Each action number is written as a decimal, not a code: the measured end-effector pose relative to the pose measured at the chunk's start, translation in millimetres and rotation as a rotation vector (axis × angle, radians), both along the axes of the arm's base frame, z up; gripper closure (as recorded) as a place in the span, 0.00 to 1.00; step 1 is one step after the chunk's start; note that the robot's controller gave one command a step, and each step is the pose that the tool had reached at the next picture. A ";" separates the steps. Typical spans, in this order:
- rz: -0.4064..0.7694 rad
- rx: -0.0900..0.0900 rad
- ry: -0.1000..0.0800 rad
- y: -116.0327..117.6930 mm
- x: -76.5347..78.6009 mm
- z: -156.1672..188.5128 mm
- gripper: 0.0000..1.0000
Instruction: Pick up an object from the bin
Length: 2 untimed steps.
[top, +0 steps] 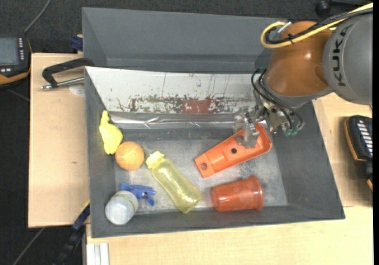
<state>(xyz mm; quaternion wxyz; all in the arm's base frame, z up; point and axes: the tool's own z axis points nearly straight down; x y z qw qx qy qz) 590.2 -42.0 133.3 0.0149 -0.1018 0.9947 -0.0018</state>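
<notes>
My gripper [251, 132] is low in the right half of the bin, directly at the upper right end of a flat orange plastic piece with a hole [228, 156]. That piece lies slanted, running down-left from the gripper. Just below it a red translucent cup [238, 194] lies on its side near the front wall.
A pale yellow bottle [173, 184] lies slanted at the front middle. An orange ball [129, 155] and a yellow toy [109, 135] sit by the left wall. A blue and white item [125, 204] is in the front left corner. The arm's orange cover hangs over the right rim.
</notes>
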 end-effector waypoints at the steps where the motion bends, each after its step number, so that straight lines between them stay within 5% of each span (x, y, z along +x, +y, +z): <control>1: 0.008 0.003 0.024 1.2 -9.5 15.0 1.00; 2: 0.012 0.000 -0.007 -23.3 -10.6 136.4 1.00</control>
